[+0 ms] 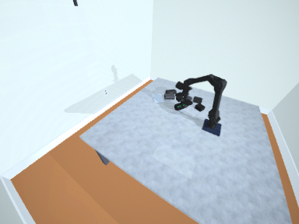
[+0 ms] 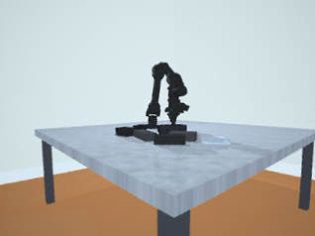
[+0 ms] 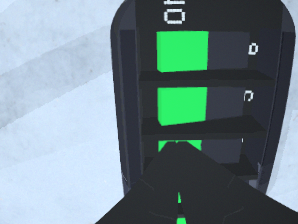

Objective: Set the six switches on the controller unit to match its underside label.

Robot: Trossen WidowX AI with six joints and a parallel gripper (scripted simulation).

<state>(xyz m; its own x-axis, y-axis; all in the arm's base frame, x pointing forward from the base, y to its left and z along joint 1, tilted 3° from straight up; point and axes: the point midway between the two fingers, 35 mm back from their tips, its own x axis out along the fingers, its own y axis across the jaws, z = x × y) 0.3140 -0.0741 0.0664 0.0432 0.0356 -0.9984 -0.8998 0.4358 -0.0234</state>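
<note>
One table carries it all, and the arm reaches over it toward the corner by the pale sheet. Down goes our eye to the unit, inward from that corner, among the modules, switches up. Over it, the gripper: jaws fully closed, nothing in them, tip right at a switch; contact cannot be told. Closed is right for pressing, a narrow poker! Now the small stuff: green on the upper switch and the next, both bright, label hidden. The play, surely: check which end the label wants, centre on that end, push straight down, lift clear before sliding along. Lean sideways and the unit could skid, or a neighbour could flip.
</note>
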